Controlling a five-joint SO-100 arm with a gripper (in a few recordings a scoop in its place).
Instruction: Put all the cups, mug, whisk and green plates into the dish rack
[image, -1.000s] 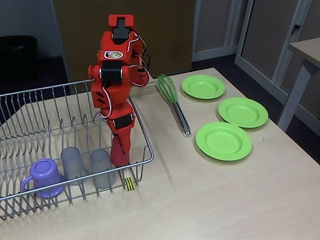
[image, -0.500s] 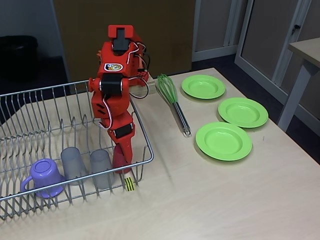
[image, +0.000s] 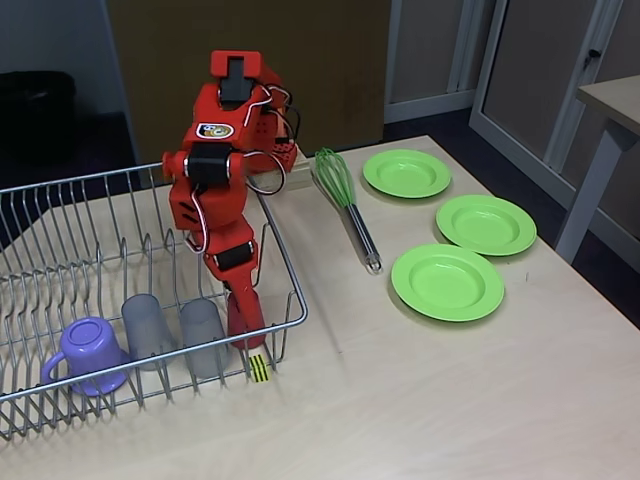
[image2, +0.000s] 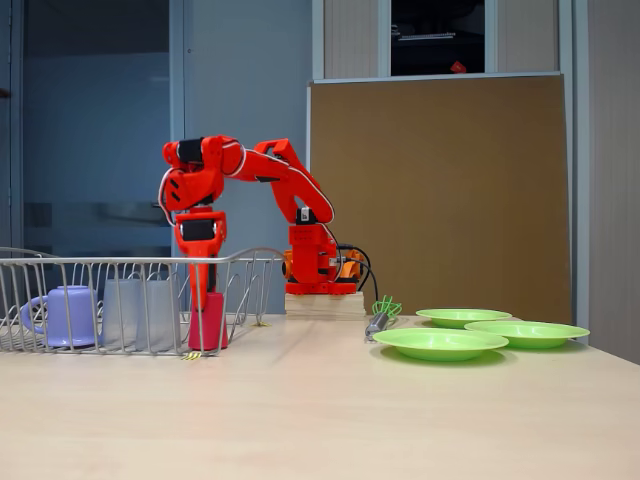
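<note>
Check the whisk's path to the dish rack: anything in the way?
Nothing lies on the table between the whisk and the dish rack in a fixed view. The rack's raised right wall must be cleared, and the gripper is down in the rack at the red cup.

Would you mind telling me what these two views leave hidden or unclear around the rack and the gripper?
- The gripper: open or shut cannot be told; its red fingers blend with the red cup in both fixed views.
- The red cup: mostly covered by the gripper in a fixed view.
- The dish rack: cut off by the left edge in both fixed views.
- The whisk: small, end-on; handle barely readable.
</note>
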